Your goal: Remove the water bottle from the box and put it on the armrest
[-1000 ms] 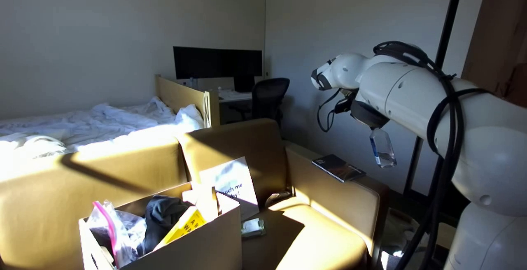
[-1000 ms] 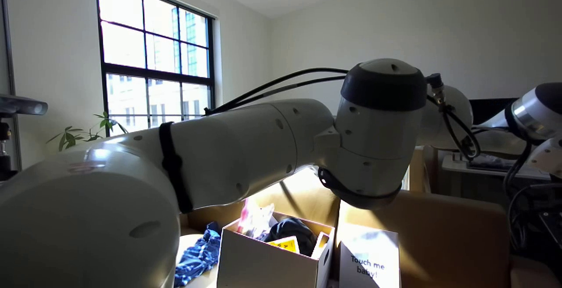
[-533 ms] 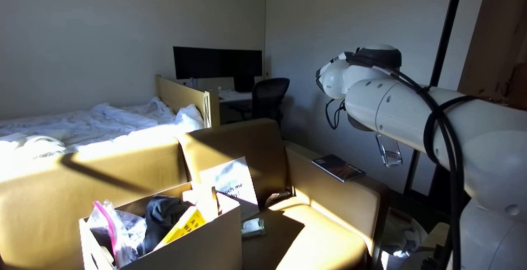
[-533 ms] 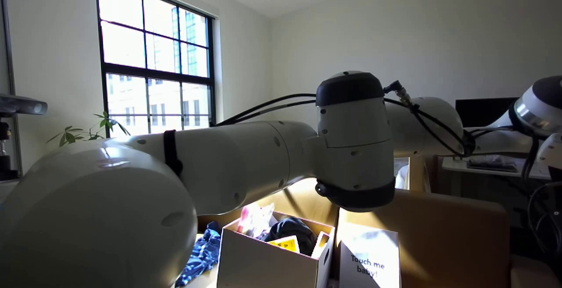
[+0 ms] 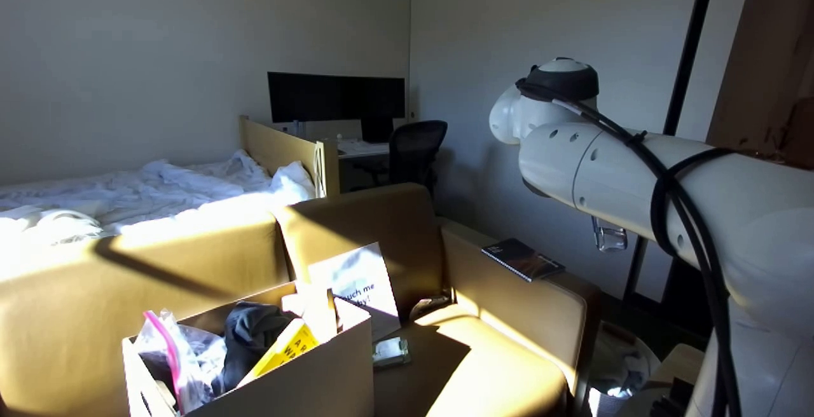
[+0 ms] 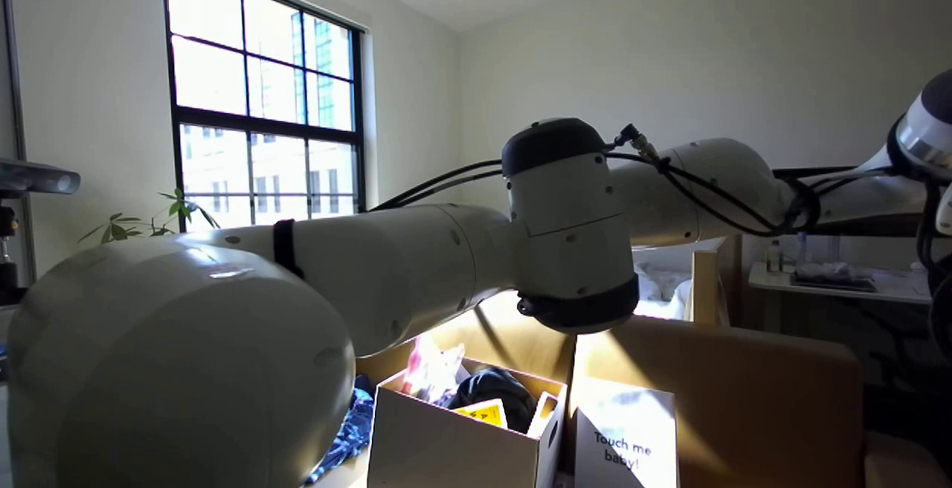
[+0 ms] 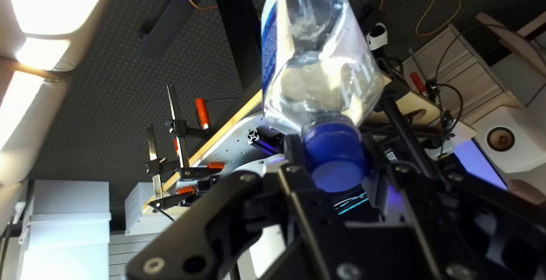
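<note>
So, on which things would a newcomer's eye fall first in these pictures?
Probably the water bottle, held by its blue cap in the hand, in the wrist view. In both exterior views, the pale arm dominates. The partly sunlit "Touch me baby!" panel shows beside the box.

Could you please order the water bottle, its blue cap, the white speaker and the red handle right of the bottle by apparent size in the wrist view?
1. Water bottle
2. Blue cap and white speaker: too close to rank, the speaker being cut off
3. Red handle
</note>
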`<action>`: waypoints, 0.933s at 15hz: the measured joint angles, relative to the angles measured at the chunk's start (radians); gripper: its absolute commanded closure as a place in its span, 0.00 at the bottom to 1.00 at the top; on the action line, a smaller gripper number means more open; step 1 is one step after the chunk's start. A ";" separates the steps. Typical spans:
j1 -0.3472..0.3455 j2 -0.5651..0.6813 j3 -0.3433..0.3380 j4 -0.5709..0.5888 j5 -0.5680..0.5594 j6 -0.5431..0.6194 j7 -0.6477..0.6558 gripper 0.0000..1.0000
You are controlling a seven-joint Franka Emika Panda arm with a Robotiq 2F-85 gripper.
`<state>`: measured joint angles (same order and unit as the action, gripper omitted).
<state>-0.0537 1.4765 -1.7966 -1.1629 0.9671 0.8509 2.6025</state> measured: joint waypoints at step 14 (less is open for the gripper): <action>0.057 -0.002 -0.018 -0.282 0.073 -0.009 0.000 0.90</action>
<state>0.0032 1.4748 -1.8143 -1.4452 1.0399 0.8423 2.6024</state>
